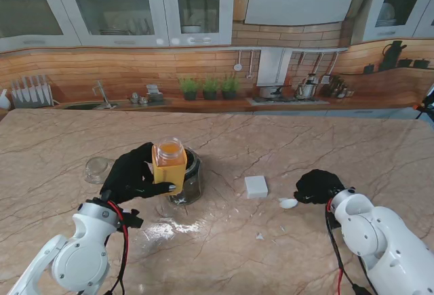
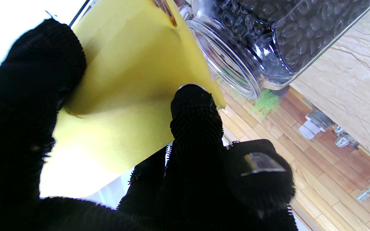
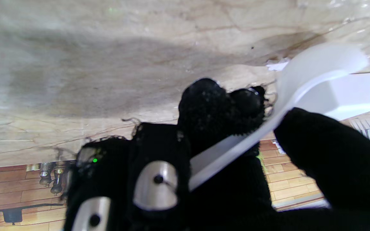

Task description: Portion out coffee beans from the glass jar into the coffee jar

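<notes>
Both black-gloved hands grip: left hand [image 1: 132, 175] holds the yellow-labelled jar [image 1: 169, 165], screening the bean-filled glass jar [image 1: 188, 180]; right hand [image 1: 317, 186] pinches a white plastic spoon [image 1: 288, 203] beside a white block [image 1: 256, 186].

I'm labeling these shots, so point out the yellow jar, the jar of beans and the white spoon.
yellow jar [image 1: 169, 169]: stand view, its yellow side.
jar of beans [image 2: 287, 29]: left wrist view, bean-filled glass wall.
white spoon [image 3: 316, 67]: right wrist view, its bowl.

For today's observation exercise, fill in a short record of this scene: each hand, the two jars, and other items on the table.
left hand: shut on yellow jar, held off the table
bean jar: glass, holds dark beans, behind the yellow jar
right hand: shut on white spoon
spoon bowl: appears empty
white block: on table, between the hands
glass lid: on table, left of the left hand
</notes>
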You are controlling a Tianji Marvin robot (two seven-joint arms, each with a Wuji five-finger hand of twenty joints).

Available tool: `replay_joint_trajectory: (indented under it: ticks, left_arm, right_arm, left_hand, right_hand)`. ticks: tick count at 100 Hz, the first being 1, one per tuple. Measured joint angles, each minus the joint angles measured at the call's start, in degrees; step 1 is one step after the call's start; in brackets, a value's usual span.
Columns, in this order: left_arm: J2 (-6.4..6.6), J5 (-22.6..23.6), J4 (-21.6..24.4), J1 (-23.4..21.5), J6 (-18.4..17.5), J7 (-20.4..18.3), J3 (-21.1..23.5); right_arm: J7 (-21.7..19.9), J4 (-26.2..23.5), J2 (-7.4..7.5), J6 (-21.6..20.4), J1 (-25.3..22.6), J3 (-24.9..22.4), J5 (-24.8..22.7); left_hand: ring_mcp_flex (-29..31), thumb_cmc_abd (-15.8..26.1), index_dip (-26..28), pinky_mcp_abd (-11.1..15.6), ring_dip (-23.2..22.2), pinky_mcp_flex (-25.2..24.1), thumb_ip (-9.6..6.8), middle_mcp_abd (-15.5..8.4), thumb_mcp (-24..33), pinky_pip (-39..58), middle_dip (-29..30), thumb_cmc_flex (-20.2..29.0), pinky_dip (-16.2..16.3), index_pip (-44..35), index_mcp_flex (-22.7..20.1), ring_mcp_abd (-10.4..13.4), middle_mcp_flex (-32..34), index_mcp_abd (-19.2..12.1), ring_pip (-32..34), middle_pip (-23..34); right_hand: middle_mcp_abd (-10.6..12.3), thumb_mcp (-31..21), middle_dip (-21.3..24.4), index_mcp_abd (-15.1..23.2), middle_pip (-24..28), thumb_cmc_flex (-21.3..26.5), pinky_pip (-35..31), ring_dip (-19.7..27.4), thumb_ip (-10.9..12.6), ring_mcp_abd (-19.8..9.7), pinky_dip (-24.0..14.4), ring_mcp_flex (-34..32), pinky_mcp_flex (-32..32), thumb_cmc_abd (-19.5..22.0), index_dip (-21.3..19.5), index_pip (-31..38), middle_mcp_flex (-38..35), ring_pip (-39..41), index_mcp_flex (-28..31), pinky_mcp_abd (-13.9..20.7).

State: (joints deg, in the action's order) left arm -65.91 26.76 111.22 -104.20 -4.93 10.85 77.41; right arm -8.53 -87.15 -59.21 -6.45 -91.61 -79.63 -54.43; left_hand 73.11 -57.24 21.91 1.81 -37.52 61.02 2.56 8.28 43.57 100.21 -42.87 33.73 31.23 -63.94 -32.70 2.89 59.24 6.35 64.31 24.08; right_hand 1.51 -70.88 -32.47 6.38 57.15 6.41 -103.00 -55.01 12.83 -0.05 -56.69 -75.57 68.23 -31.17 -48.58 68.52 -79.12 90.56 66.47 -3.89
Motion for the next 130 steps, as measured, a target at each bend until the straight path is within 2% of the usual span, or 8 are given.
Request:
replay_joint_trajectory:
  ticks: [10,22,33,48,60,74,94,130]
  left_arm:
    - [0.00,0.0,-0.1,0.0,0.0,0.0,0.0]
    - [-0.01,0.1,-0.1,0.0,0.0,0.2,0.1]
    - [-0.03,0.1,-0.2,0.0,-0.1,0.3,0.2]
    - [-0.04,0.2,-0.3,0.1,-0.2,0.4,0.4]
    - [-0.05,0.2,-0.4,0.1,-0.3,0.5,0.5]
    - [-0.05,0.4,-0.6,0.3,-0.3,0.5,0.6]
    - [-0.01,1.2,-1.2,0.6,-0.2,0.3,0.3]
    - [0.04,2.2,-2.0,1.3,-0.5,0.2,0.8]
  right_arm:
    - [1.6,0.5,0.00,-1.5,0.1,0.0,-1.0]
    - [4.5,1.0,0.03,-4.6,0.1,-0.4,-5.7]
    - [5.1,1.1,0.13,-5.6,0.1,-0.6,-5.8]
    - [9.7,1.8,0.15,-7.8,0.1,-0.8,-7.3]
    - [11.9,2.1,0.08,-8.0,0.2,-0.6,-6.1]
    - [15.2,2.9,-0.51,-8.3,0.7,0.2,-2.8]
    - [14.2,2.1,-1.18,-9.8,1.5,0.2,-0.1]
    - [8.7,0.7,-1.15,-9.5,9.7,6.1,4.9]
  left_hand:
    - [0.0,0.0,0.0,0.0,0.0,0.0,0.00,0.0,0.0,0.0,0.0,0.0,0.0,0.0,0.0,0.0,0.0,0.0,0.0,0.0]
    - [0.0,0.0,0.0,0.0,0.0,0.0,0.00,0.0,0.0,0.0,0.0,0.0,0.0,0.0,0.0,0.0,0.0,0.0,0.0,0.0]
    - [0.0,0.0,0.0,0.0,0.0,0.0,0.00,0.0,0.0,0.0,0.0,0.0,0.0,0.0,0.0,0.0,0.0,0.0,0.0,0.0]
    - [0.0,0.0,0.0,0.0,0.0,0.0,0.00,0.0,0.0,0.0,0.0,0.0,0.0,0.0,0.0,0.0,0.0,0.0,0.0,0.0]
    - [0.0,0.0,0.0,0.0,0.0,0.0,0.00,0.0,0.0,0.0,0.0,0.0,0.0,0.0,0.0,0.0,0.0,0.0,0.0,0.0]
    - [0.0,0.0,0.0,-0.1,0.0,0.0,0.00,0.0,0.0,0.0,0.0,0.0,0.0,0.0,0.0,-0.1,0.0,0.0,0.0,0.0]
    - [0.0,0.0,0.0,-0.1,0.0,0.0,0.00,0.0,0.0,0.0,0.0,0.0,0.0,0.0,0.0,-0.1,0.0,0.0,0.0,0.0]
    - [0.0,0.0,0.0,-0.1,0.0,0.0,0.00,0.0,0.0,0.0,0.0,0.0,0.0,0.0,0.0,-0.1,0.0,0.0,0.0,0.0]
  right_hand:
    - [0.0,2.1,-1.1,-0.4,0.0,2.0,0.0,-1.3,-0.9,-0.9,0.0,0.0,0.0,-0.9,1.1,-0.3,0.0,0.7,-0.3,0.6]
    - [0.3,6.0,-4.2,-0.6,0.3,4.7,0.0,-2.4,-0.9,-1.6,-0.1,0.1,0.0,-1.4,1.2,-0.6,0.3,0.8,-0.8,1.3]
    - [0.5,7.4,-6.1,-0.6,1.6,5.6,0.0,-2.4,-0.9,-2.2,-0.2,0.3,0.0,-2.4,1.2,-0.6,0.9,0.8,-1.6,1.9]
    - [0.6,10.9,-7.7,-0.8,1.8,8.5,0.0,-2.4,-1.0,-2.6,-0.2,0.4,0.0,-4.3,2.4,-0.7,1.7,0.8,-2.5,2.5]
    - [0.6,13.1,-7.7,-1.0,1.8,10.3,0.0,-2.4,-1.0,-2.6,0.5,0.5,0.0,-5.6,5.5,-0.7,2.3,0.5,-3.1,2.5]
    - [0.6,13.6,-7.8,-1.0,1.8,10.3,0.1,-2.4,-1.1,-2.6,1.2,0.5,0.0,-5.6,6.2,-0.7,2.3,0.4,-3.7,2.6]
    - [0.6,11.6,-7.8,-1.0,1.8,10.3,0.1,-2.6,-5.2,-2.6,1.3,0.5,0.0,-7.0,6.3,-0.6,2.4,0.1,-4.7,2.6]
    - [0.6,10.1,-7.8,-1.3,1.8,10.3,0.1,-2.7,-6.5,-2.6,1.3,0.5,0.0,-7.9,6.3,-0.6,2.4,0.1,-5.3,2.6]
